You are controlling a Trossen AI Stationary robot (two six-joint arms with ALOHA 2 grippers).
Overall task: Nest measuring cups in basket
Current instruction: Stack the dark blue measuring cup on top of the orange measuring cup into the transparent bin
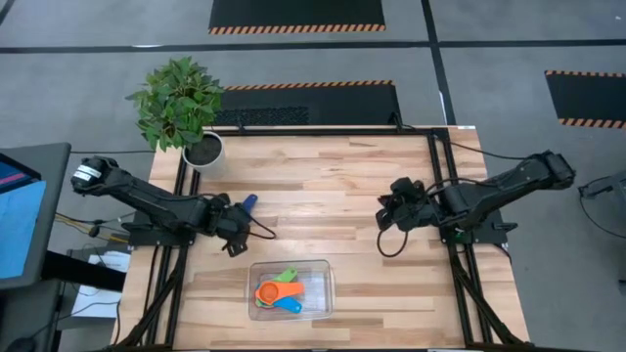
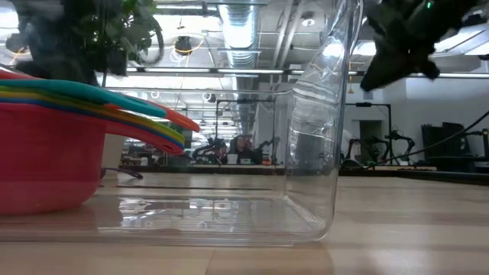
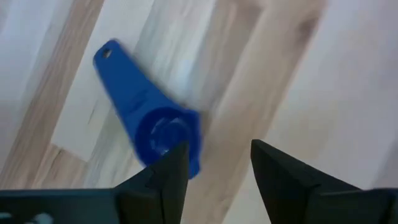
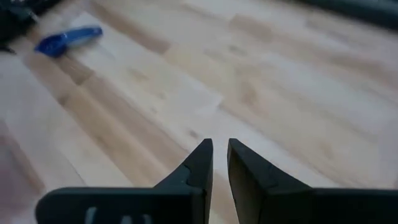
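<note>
Clear basket (image 1: 321,266) sits low and centre in the high view, on the wooden counter (image 1: 333,176). Inside it: a nested stack of measuring cups (image 1: 277,291), orange bowl uppermost, green handle pointing up-right, a blue handle pointing lower right. In the low view the stack fills the left side, red cup (image 2: 42,164) at the bottom, handles fanned toward the right. One dark blue cup (image 1: 248,203) lies outside the basket, on the counter left of centre, just beside the left hand (image 1: 235,231). In the left wrist view its long axis runs from upper left, handle tip, to bowl at centre. Left hand fingers spread, empty. Right hand (image 1: 383,217), right of centre, nearly pressed together, pinching nothing.
</note>
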